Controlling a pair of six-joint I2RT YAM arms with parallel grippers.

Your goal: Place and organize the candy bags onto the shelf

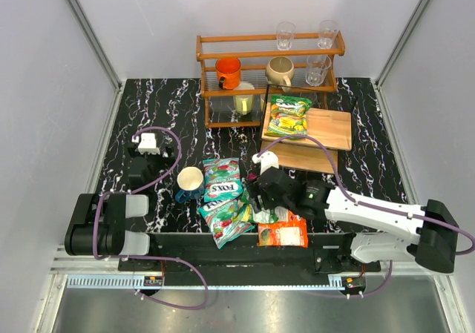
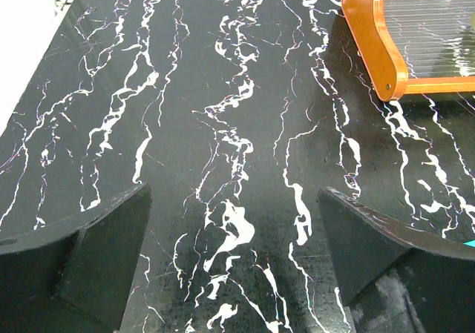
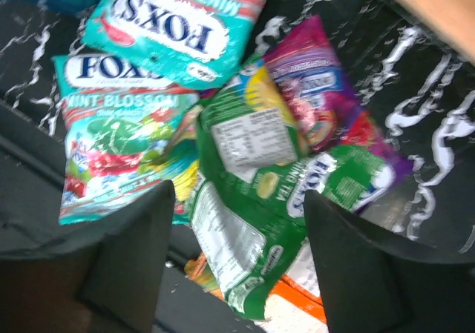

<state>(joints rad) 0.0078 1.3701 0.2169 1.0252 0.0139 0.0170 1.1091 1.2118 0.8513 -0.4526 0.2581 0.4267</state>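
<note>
Black table (image 1: 148,110) veined in white, boxed in by plain pale walls (image 1: 44,88) with metal rails at the corners. At the far edge, an orange-brown rack (image 1: 271,51) with cups and glasses. Just in front of its right half, the pale wood shelf (image 1: 330,129): two stepped boards, long axis roughly left to right, slightly skewed.

On the left end of the shelf's upper board, one green-yellow bag (image 1: 289,116), printed face up, long axis far to near, crosswise to the board. Everything else heaped at the near edge of the table, only a small gap from the shelf: two teal bags (image 1: 221,179) one behind the other, long axes roughly far to near, an orange bag (image 1: 283,234) nearest the edge, and a blue-and-cream mug (image 1: 190,183) upright just left of the teal pair.

Only from the right wrist: a green bag (image 3: 252,199) lying back panel up, nutrition label showing, long axis on a diagonal, overlapping a purple bag (image 3: 319,88) and a corner of the orange one. From above, mostly hidden under the arm. Right end effector (image 3: 237,192) spread wide over the green bag, pinching nothing.

Only from the left wrist: bare table and a foot of the rack. Left end effector (image 2: 234,193) spread too, nothing between the fingers, far from the heap.
</note>
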